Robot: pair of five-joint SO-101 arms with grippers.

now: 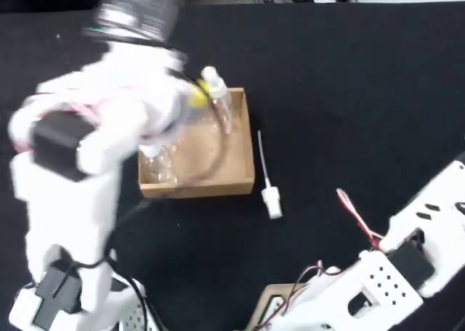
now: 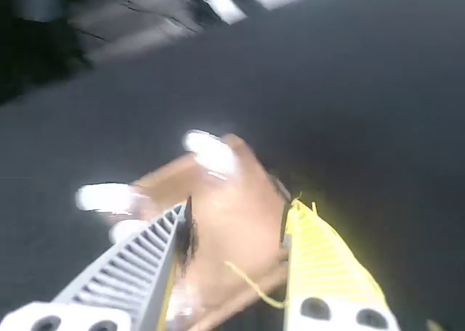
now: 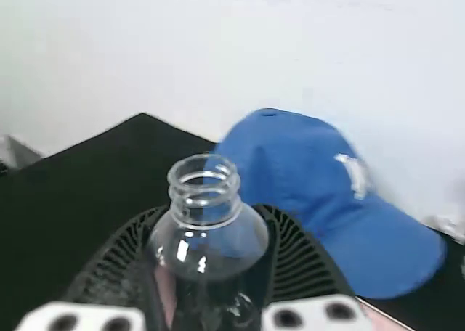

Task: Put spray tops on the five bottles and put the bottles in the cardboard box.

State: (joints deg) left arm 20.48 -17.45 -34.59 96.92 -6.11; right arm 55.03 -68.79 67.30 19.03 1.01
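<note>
The cardboard box [image 1: 236, 180] sits at the table's middle left. Inside it, a clear bottle with a white spray top [image 1: 219, 102] leans at the far right corner, and another bottle [image 1: 158, 164] stands near the front left wall. A loose white spray top [image 1: 270, 194] with its long tube lies on the cloth just right of the box. My left gripper [image 2: 240, 207] hovers open above the box [image 2: 232, 222], with nothing between its grey and yellow fingers. My right gripper [image 3: 211, 222] is shut on a clear bottle [image 3: 205, 229] that has no top, its open neck upward.
The left arm [image 1: 94, 149] is raised over the box's left side. The right arm [image 1: 392, 273] lies at the front right, with red and white wires. A tan object [image 1: 265, 305] sits at the front edge. A blue cap [image 3: 320, 200] rests behind the held bottle.
</note>
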